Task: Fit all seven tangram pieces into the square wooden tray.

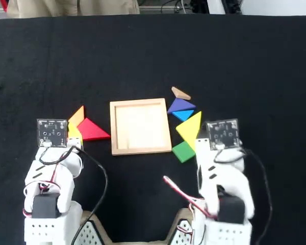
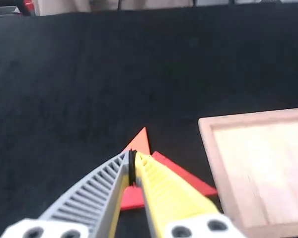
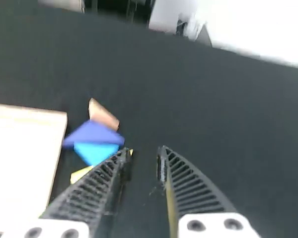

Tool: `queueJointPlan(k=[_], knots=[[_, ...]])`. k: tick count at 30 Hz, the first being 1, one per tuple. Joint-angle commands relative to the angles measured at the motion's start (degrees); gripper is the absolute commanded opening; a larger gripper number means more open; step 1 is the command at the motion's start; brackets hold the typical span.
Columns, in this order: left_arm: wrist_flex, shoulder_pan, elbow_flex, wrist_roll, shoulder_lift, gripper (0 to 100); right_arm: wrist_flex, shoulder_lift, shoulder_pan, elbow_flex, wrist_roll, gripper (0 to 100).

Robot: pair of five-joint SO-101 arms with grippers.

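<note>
The square wooden tray (image 1: 140,127) sits in the middle of the black table (image 1: 153,51), and no piece is in it yet. The red triangle (image 1: 94,131) and the orange triangle (image 1: 78,115) lie just beside it on one side. On the other side lie the tan piece (image 1: 181,93), the purple piece (image 1: 181,105), the light blue triangle (image 1: 184,115), the big yellow triangle (image 1: 190,127) and the green square (image 1: 183,151). The left gripper (image 2: 132,161) hangs over the red triangle with its fingers pressed together and nothing between them. The right gripper (image 3: 142,157) is near the blue pieces, with just a small gap between its fingers. The pieces look flat, thin, hard and light. They will probably not bend or break, but they may slide when pushed. I think the best way to hold one is to pinch two edges across from each other, near its middle.
</note>
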Motion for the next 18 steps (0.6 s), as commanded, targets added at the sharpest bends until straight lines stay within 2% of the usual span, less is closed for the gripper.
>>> queueJointPlan(k=[1, 5, 11, 14, 18], knots=[[0.88, 1.45, -9.63, -0.97, 5.01, 3, 5.01, -1.10, -2.29, -11.21, 0.79, 10.0], [0.97, 1.10, -16.66, -0.97, 13.27, 3, 7.47, 6.46, -4.40, -15.25, 0.70, 10.0], [5.89, 1.98, -27.47, 0.44, 30.86, 3, 8.00, 23.52, -4.40, -25.01, 0.18, 10.0], [5.54, 1.98, -28.53, 0.26, 38.42, 3, 8.26, 33.45, -4.31, -29.93, -3.60, 10.0], [0.70, 1.63, -27.65, 0.97, 48.18, 15, 9.76, 49.10, -4.57, -37.05, -8.26, 18.7]])
